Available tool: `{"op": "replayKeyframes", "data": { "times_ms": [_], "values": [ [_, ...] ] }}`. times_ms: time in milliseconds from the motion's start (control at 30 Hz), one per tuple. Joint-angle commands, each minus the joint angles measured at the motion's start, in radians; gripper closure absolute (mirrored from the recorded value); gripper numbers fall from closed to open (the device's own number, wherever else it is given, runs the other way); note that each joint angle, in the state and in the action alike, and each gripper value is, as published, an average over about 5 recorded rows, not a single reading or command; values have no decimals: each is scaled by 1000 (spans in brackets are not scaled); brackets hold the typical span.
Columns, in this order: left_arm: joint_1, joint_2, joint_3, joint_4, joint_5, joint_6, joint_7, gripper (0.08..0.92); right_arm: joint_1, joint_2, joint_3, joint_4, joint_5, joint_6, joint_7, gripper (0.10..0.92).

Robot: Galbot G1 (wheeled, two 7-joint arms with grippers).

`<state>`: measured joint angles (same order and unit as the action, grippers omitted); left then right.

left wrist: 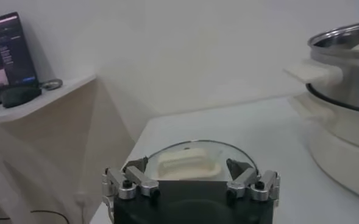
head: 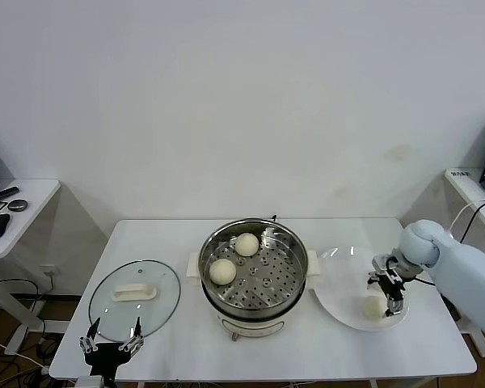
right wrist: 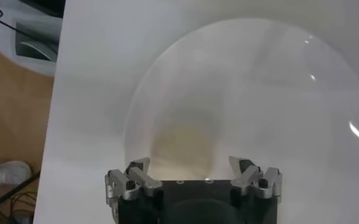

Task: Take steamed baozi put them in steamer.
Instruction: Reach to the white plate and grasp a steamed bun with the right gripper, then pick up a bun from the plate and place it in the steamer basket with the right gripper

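On the tabletop [head: 347, 347] the steamer [head: 253, 275] sits mid-table holding two baozi [head: 222, 271], with a glass lid [head: 135, 298] to its left and a white plate [head: 339, 303] to its right. The right tool [head: 390, 297] hangs over the plate, fingers apart, just above a third bun [head: 373, 307]. The left tool [head: 111, 346] waits at the near edge beside the lid, fingers apart.

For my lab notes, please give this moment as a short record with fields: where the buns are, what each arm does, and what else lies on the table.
buns in steamer: two steamed baozi on the perforated tray of the steamer
bun on plate: one, on the white plate
right gripper: above the plate bun, jaws open on both sides of it
left gripper: parked at the table's near edge, jaws open, empty
other: glass lid flat on the table, left of the steamer
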<state>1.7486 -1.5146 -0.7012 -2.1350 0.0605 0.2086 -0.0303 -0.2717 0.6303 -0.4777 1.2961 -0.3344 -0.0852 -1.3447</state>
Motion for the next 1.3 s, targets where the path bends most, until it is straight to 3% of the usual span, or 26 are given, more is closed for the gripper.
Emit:
{"op": "replayKeyframes", "data": {
  "times_ms": [33, 467, 1100, 1300],
  "values": [
    [-1, 0, 1, 3, 0, 0, 1, 177, -15, 9, 6, -9, -15, -3, 6, 203],
    [-7, 6, 5, 15, 1, 0, 1, 177, -41, 14, 21, -10, -37, -9, 11, 205],
    [-13, 4, 8, 20, 1, 0, -2, 177, -29, 10, 30, -15, -15, -23, 12, 432],
    [-18, 3, 13, 24, 1, -1, -5, 177, 17, 9, 14, -11, 17, -29, 12, 454]
  ]
}}
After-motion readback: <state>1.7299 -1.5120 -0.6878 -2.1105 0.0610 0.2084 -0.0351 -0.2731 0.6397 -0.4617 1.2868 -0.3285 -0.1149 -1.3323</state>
